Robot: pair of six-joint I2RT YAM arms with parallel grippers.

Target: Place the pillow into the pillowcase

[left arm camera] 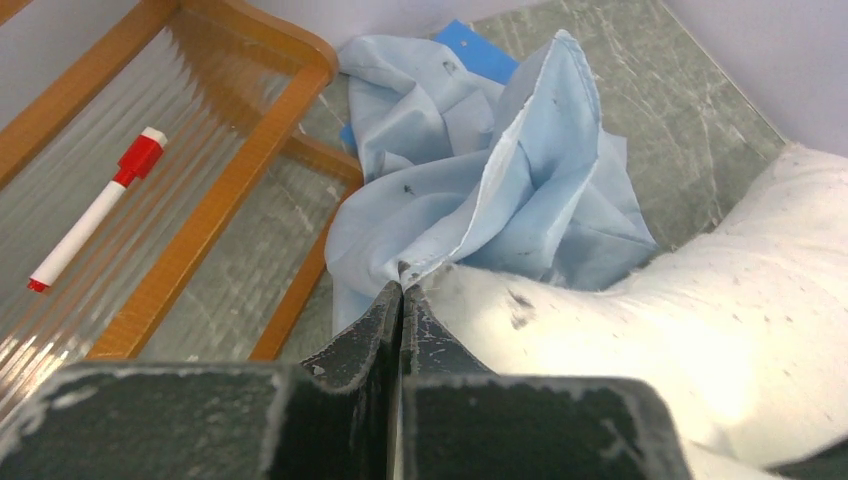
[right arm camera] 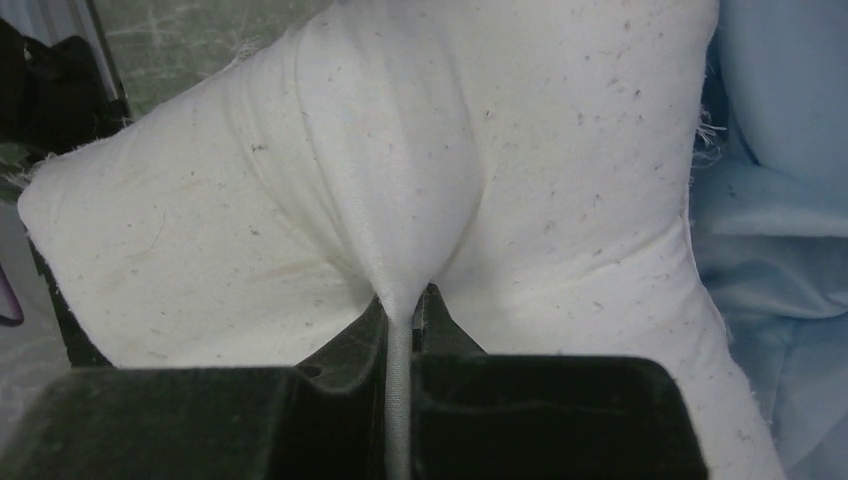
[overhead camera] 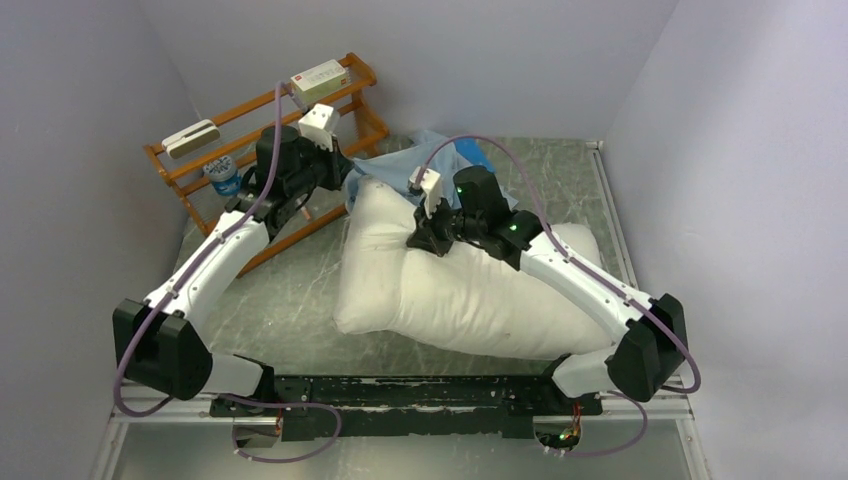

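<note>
The left gripper [left arm camera: 402,285] had its two fingers pressed flat together with no gap, pinching the hemmed edge of the pillowcase [left arm camera: 480,190] right at the tips. From that pinch the pale blue cloth rose ahead of the fingers in a tall crumpled fold, and the rest lay bunched on the table [left arm camera: 680,110] just beyond. A corner of a bright blue sheet [left arm camera: 475,50] showed farther ahead, partly under the cloth. Off to the left of this gripper stood a wooden rack [left arm camera: 240,170], and inside its frame a white marker [left arm camera: 95,210] with a red cap lay on a ribbed clear panel. To the gripper's right, the pillow [left arm camera: 700,330] bulged up, touching the pillowcase.

The right gripper [right arm camera: 400,300] was clamped narrowly on the pillow, with a thin ridge of white fabric drawn in between its fingers. The plump cover spread out ahead and to both sides of the pinch, puckering toward it. To the right of this gripper, the pillowcase lay against the pillow's edge.

In the top view, the pillow lay wholly outside the pillowcase, which was heaped at its far end between the two grippers.
</note>
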